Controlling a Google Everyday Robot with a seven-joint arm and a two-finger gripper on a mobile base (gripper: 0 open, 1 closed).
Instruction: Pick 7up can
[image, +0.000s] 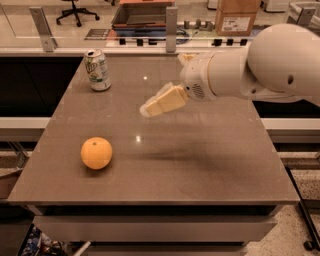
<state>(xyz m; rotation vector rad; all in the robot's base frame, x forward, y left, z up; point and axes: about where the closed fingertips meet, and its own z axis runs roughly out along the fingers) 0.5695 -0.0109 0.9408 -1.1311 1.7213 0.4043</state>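
White, bulky arm (260, 65): entering from the right edge, stretched leftward over the grey-brown table (210, 170), narrowing at the wrist near the middle of the top.

Cream-coloured gripper (161, 104): at the arm's end, angled down and to the left, raised above the surface, soft shadow on the tabletop below and to the right of it. Nothing held. How wide it stands: fully open.

7up can (97, 70): upright, long axis vertical, silver top upward, green lettering toward the camera. Standing near the table's far left corner, beyond and left of the gripper's tip, well apart from it.

Orange (96, 153): on the table, nearer the camera than the tip and left of it, well apart; roughly in line with the can, toward the front edge.

Cardboard box (238, 16): beyond the table, behind the arm.
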